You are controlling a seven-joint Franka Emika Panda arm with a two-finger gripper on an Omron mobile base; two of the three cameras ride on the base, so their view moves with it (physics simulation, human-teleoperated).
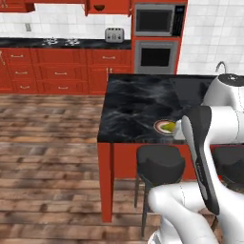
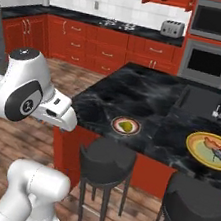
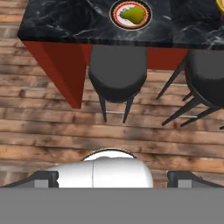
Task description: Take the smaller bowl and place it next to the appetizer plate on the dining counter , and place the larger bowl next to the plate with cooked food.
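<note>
Smaller bowl isn't located yet; appetizer plate [image 2: 125, 126] sits near the dining counter [image 2: 150, 96] edge above a stool [image 2: 107, 160]. Gripper [image 3: 113, 177] is spread wide, empty. Bowl is judged glossy, rigid, slippery, best pinched at the rim.

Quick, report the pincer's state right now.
Pincer: open, jaws wide apart, nothing between them; it points down at the floor in front of the stool.
</note>
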